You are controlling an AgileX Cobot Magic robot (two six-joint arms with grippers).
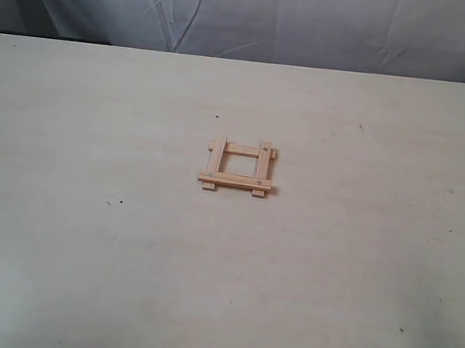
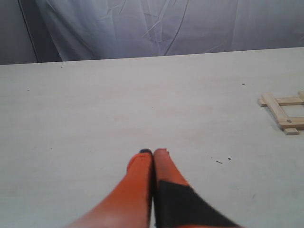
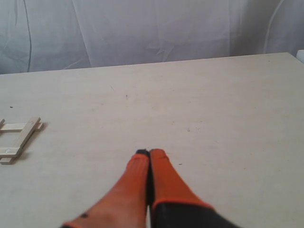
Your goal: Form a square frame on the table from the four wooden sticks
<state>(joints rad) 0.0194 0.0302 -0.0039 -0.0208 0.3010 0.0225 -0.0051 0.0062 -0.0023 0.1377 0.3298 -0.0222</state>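
Observation:
The four wooden sticks lie crossed as a small square frame (image 1: pixel 237 166) near the middle of the table (image 1: pixel 83 250), ends jutting past the corners. Part of the square frame (image 2: pixel 284 112) shows at the edge of the left wrist view, and part of the frame (image 3: pixel 18 139) at the edge of the right wrist view. My left gripper (image 2: pixel 153 153) is shut with nothing between its orange fingers, well away from the frame. My right gripper (image 3: pixel 149 153) is also shut and empty, likewise apart from it. Neither gripper appears in the exterior view.
A grey-white cloth backdrop (image 1: pixel 257 15) hangs behind the table's far edge. A few tiny dark specks (image 1: pixel 120 203) dot the tabletop.

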